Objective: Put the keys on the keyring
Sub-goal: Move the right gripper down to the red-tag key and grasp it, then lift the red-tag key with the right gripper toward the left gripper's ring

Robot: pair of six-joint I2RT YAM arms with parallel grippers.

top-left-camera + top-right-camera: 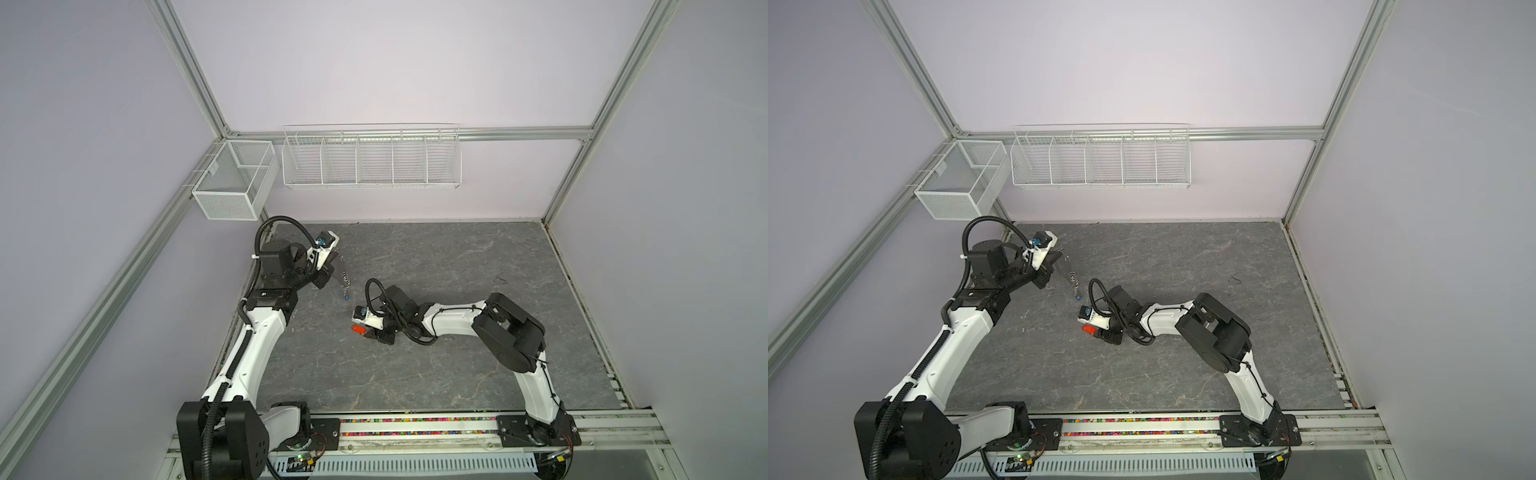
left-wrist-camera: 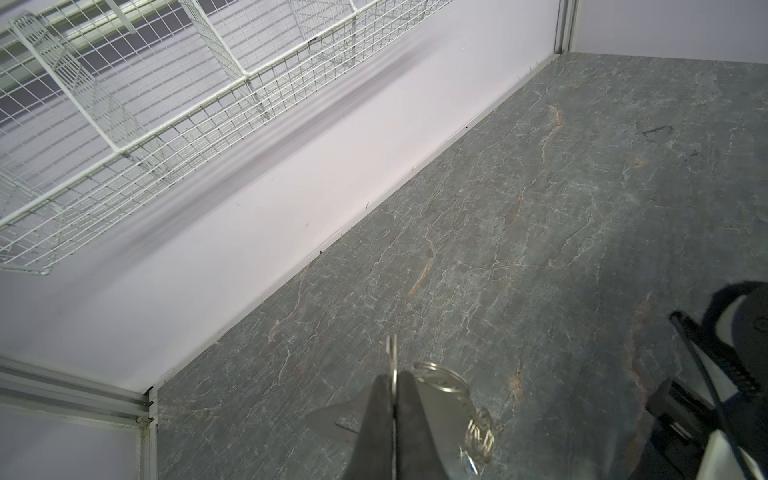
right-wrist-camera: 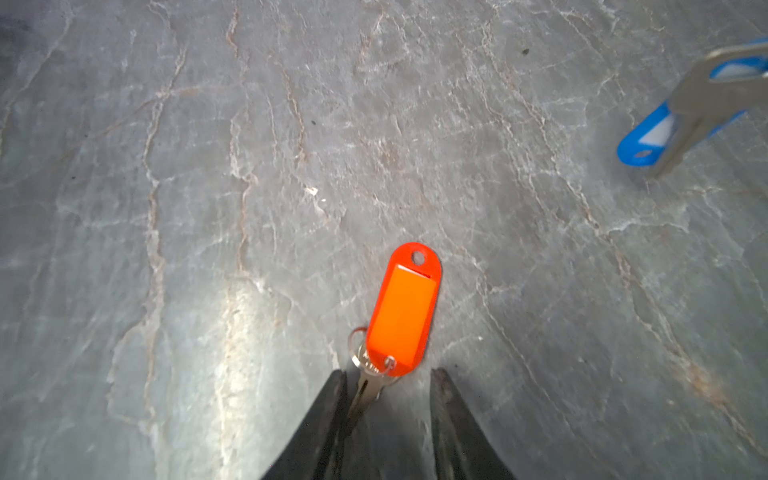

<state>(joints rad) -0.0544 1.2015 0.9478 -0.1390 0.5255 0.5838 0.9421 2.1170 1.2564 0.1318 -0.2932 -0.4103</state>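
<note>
**Gripping the keyring on the left, jaws apart over the orange key on the right**

In both top views the left gripper (image 1: 334, 267) is up off the grey surface (image 1: 457, 353) near the back-left corner, pinching the keyring (image 1: 341, 262) by one end. Silver rings (image 1: 345, 277) hang beneath it, and the blue-tagged key (image 1: 345, 295) dangles lowest; whether its tip touches the surface I cannot tell. Mid-surface, the right gripper (image 1: 1098, 333) sits low, with the orange-tagged key (image 1: 1088, 329) lying flat right at its tips.

Left wrist view now: jaws fully closed on the keyring (image 2: 440, 419), its flat grey plate sticking out either side of the fingers (image 2: 376, 419). The silver rings (image 2: 440, 376) are bunched beside them, and a sliver of the blue-tagged key (image 2: 469, 464) is just showing.

Right wrist view: jaws apart, nothing clamped. The orange-tagged key (image 3: 405, 307) rests on the surface, its metal blade in the gap, close against one finger (image 3: 328, 415) and clear of the other. The blue-tagged key (image 3: 629, 143) hangs well apart from it.
</note>
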